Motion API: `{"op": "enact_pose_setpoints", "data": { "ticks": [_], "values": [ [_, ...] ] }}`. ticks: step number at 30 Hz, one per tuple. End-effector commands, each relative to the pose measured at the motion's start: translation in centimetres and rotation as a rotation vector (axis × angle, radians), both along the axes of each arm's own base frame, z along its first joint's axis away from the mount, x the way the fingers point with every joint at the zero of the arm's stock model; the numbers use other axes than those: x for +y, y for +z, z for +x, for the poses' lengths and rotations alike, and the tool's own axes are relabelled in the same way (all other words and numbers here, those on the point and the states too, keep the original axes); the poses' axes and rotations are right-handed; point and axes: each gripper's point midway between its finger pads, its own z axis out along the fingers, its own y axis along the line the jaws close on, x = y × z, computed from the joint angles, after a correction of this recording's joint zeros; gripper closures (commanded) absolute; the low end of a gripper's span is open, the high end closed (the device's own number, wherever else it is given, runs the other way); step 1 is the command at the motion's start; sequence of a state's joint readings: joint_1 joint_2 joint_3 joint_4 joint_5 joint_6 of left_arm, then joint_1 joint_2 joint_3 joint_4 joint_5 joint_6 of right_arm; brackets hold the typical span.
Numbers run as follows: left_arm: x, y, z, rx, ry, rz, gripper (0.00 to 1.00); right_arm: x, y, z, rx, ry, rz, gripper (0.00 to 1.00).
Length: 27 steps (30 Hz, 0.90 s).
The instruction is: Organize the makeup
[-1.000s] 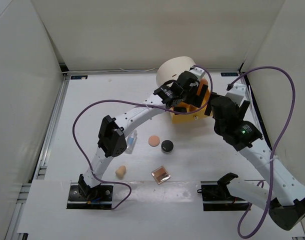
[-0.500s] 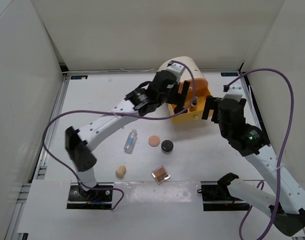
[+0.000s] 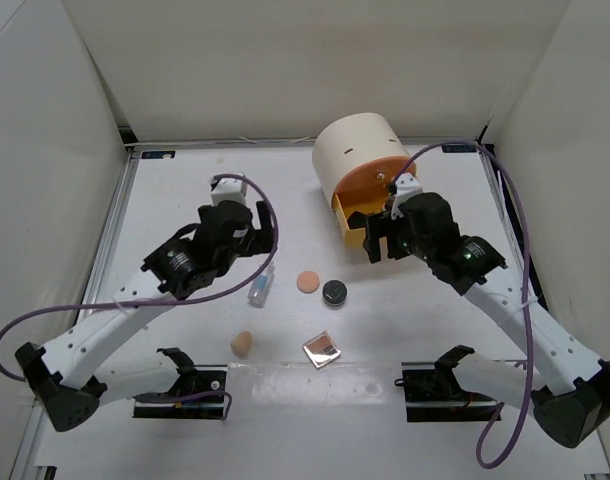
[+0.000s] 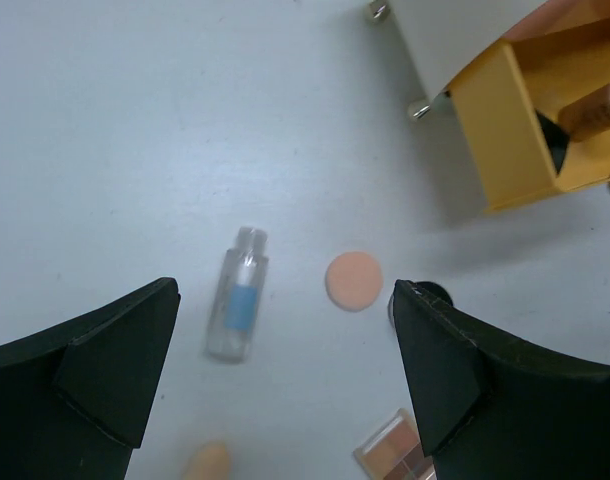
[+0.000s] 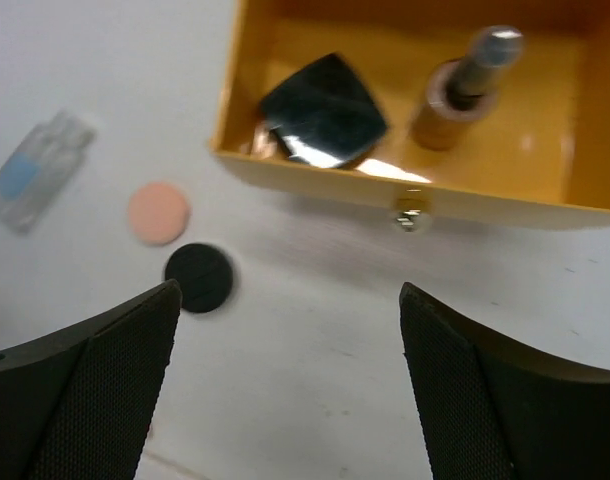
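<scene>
**Near row, closest to the arm bases**
- 1 beige egg sponge [image 3: 242, 344], lying on the table [image 3: 175, 190].
- 1 square compact [image 3: 322, 349], to the right of the sponge and apart from it, showing brown shade pans.

**Middle row**
- 1 clear little bottle [image 4: 237, 306], lying on its side with a blue label and its cap pointing toward the far side.
- 1 peach round puff [image 4: 353, 281], flat, just right of the bottle and not touching it.
- 1 round black compact [image 5: 200, 278], near the puff on its right and apart from it.

**Above the middle row**
- Left gripper [image 4: 285, 296]: fingers spread wide and holding nothing, above the bottle and puff.
- Right gripper [image 5: 287, 290]: fingers spread wide and holding nothing, above the table in front of the drawer.

**Far row**
- 1 orange drawer [image 5: 315, 180], pulled open, with a small metal knob [image 5: 412, 213] on its front.
- In the drawer: 1 dark square mirrored compact [image 5: 323, 110] at the left, and 1 foundation bottle [image 5: 465, 90] standing beside it on the right.
- 1 cream cylinder box [image 3: 360, 150] behind the drawer, which slides out of it.
</scene>
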<state>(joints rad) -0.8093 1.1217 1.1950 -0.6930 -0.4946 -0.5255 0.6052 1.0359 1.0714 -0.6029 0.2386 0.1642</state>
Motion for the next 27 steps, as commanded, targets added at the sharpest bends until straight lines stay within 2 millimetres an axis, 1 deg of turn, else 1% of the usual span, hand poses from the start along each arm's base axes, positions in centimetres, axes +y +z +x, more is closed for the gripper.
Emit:
{"op": "enact_pose_setpoints", "data": {
  "ticks": [1, 2, 4, 5, 6, 7, 8, 9, 11, 12, 13, 14, 15, 16, 18, 19, 21, 23, 24, 25, 26, 27],
  "values": [
    [3.5, -1.2, -2.2, 0.054, 0.122, -0.054, 0.02, 5.2, -0.6, -3.5, 0.059, 0.309, 0.147, 0.09],
    [4.0, -2.3, -2.8, 0.084, 0.127, -0.037, 0.02, 6.1, -2.3, -4.8, 0.107, 0.356, 0.147, 0.01],
    [4.6, -2.9, -3.4, 0.109, 0.139, -0.042, 0.02, 7.1, -4.1, -5.7, 0.145, 0.392, 0.126, 0.01],
    [4.6, -3.2, -3.6, 0.119, 0.139, -0.039, 0.02, 8.1, -5.7, -6.7, 0.172, 0.433, 0.099, 0.01],
    [4.8, -3.6, -3.8, 0.133, 0.145, -0.037, 0.02, 8.1, -6.9, -6.6, 0.173, 0.409, 0.059, 0.01],
    [4.8, -4.0, -4.0, 0.149, 0.142, -0.03, 0.02, 8.7, -8.2, -6.7, 0.193, 0.413, 0.025, 0.01],
    [4.9, -4.2, -4.2, 0.158, 0.144, -0.026, 0.02, 9.4, -9.1, -7.5, 0.19, 0.439, -0.019, 0.01],
    [4.9, -4.5, -4.4, 0.172, 0.146, -0.022, 0.02, 9.1, -9.9, -6.9, 0.173, 0.398, -0.075, 0.01],
    [5.0, -4.8, -4.5, 0.183, 0.148, -0.018, 0.02, 9.9, -11.6, -6.7, 0.168, 0.395, -0.138, 0.01],
    [5.0, -4.8, -4.7, 0.184, 0.149, -0.029, 0.02, 10.4, -12.3, -7.0, 0.159, 0.399, -0.166, 0.01],
    [5.1, -4.9, -4.8, 0.186, 0.148, -0.03, 0.02, 10.6, -13.1, -6.1, 0.139, 0.38, -0.192, 0.01],
    [5.2, -5.0, -4.9, 0.188, 0.15, -0.026, 0.02, 11.1, -13.6, -6.0, 0.13, 0.387, -0.196, 0.01],
    [5.3, -5.0, -5.0, 0.189, 0.149, -0.031, 0.02, 10.6, -14.6, -5.5, 0.125, 0.368, -0.225, 0.01],
    [5.3, -4.9, -5.1, 0.187, 0.148, -0.036, 0.02, 11.0, -15.4, -4.8, 0.116, 0.365, -0.231, 0.01],
    [5.7, -4.7, -5.4, 0.184, 0.152, -0.037, 0.02, 11.2, -16.1, -4.1, 0.121, 0.354, -0.241, 0.01],
    [5.8, -4.7, -5.4, 0.184, 0.158, -0.033, 0.02, 11.5, -17.1, -4.1, 0.14, 0.365, -0.253, 0.01],
    [6.1, -4.6, -5.6, 0.184, 0.166, -0.036, 0.02, 11.7, -18.4, -4.0, 0.167, 0.369, -0.278, 0.01],
    [6.3, -4.5, -5.7, 0.181, 0.175, -0.037, 0.02, 11.8, -18.9, -4.0, 0.177, 0.367, -0.285, 0.01],
    [6.5, -4.4, -5.8, 0.176, 0.176, -0.043, 0.02, 12.0, -19.4, -3.8, 0.181, 0.368, -0.281, 0.03],
    [6.6, -4.5, -5.9, 0.179, 0.177, -0.04, 0.02, 12.0, -19.6, -3.9, 0.181, 0.377, -0.281, 0.06],
    [6.7, -4.5, -6.0, 0.175, 0.18, -0.042, 0.02, 12.5, -19.5, -3.8, 0.175, 0.385, -0.256, 0.15],
    [6.8, -4.6, -6.0, 0.176, 0.182, -0.043, 0.02, 12.7, -19.6, -4.0, 0.181, 0.395, -0.25, 0.21]
  ]
}}
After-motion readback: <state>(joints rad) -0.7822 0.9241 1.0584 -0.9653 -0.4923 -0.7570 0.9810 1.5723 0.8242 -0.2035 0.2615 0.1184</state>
